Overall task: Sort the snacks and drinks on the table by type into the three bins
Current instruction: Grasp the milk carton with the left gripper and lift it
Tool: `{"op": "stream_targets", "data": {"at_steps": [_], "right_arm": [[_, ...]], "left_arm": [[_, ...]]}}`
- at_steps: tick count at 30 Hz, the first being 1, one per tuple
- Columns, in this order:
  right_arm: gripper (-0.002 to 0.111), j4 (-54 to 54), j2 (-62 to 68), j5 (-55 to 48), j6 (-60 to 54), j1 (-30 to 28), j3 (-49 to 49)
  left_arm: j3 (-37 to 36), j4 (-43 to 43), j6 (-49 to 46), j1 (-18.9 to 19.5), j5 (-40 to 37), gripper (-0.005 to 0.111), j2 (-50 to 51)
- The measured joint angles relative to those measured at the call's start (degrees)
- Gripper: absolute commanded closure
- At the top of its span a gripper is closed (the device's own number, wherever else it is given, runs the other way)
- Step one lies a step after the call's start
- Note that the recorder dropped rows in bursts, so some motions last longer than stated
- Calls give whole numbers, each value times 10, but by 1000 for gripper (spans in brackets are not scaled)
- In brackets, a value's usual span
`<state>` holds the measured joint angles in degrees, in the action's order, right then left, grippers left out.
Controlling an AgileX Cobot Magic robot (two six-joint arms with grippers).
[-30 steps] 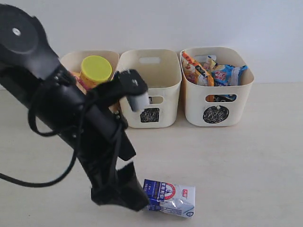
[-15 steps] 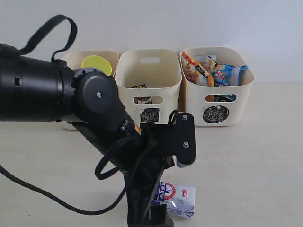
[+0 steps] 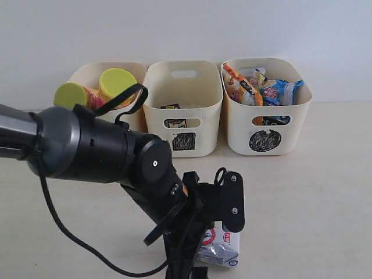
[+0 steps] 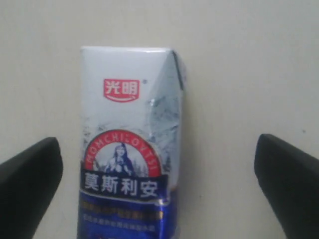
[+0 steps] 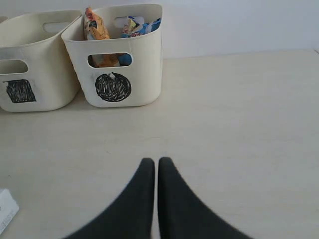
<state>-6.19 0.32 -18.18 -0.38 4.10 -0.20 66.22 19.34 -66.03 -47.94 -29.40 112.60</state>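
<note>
Here the left gripper [image 4: 157, 164] hangs directly over the blue-and-white carton [image 4: 129, 164]. Its fingers [image 4: 30, 184] are spread wide and hold nothing. The carton lies flat on the desk [image 3: 325, 192] between them, touching neither and nearer one finger than the other. Its long axis runs crosswise to the line joining the fingers, so a closing stroke would meet its two long sides.

In the exterior view the carton sits at 6 o'clock of the scene, with only one end clear of the left arm [image 3: 104, 154]. The right gripper [image 5: 155, 164] is pressed fully together and empty, over bare desk well apart from the carton. The left arm is far nearer, so the pick is judged to be its job.

The bins stand in a row at 12 o'clock.
- **Circle bin** [image 3: 265, 119], at 1 o'clock from the carton, holds the orange-and-black bag [image 3: 235, 81] and the blue-and-black bag [image 3: 279, 90].
- **Square bin** [image 3: 183, 87], at 12 o'clock, holds a small dark item [image 3: 170, 106], probably the other drink, though it is too small to confirm.
- **Third bin** [image 3: 87, 71], at 11 o'clock with its mark hidden by the arm, holds one chip tube [image 3: 118, 86] and a second chip tube [image 3: 72, 95] leaning out toward 9 o'clock.

The carton appears to be the only item not yet sorted, and the square bin is its likely destination.
</note>
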Motion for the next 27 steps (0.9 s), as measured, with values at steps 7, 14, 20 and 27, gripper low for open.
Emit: {"op": "stream_targets", "data": {"at_steps": [7, 14, 20, 27], "right_arm": [[108, 0, 0, 0, 0, 0, 0], [108, 0, 0, 0, 0, 0, 0], [108, 0, 0, 1, 0, 0, 0], [108, 0, 0, 1, 0, 0, 0]], "left_arm": [[0, -4, 18, 0, 31, 102, 9], [0, 0, 18, 0, 25, 102, -93], [32, 1, 117, 8, 168, 102, -164], [81, 19, 296, 56, 313, 102, -151]]}}
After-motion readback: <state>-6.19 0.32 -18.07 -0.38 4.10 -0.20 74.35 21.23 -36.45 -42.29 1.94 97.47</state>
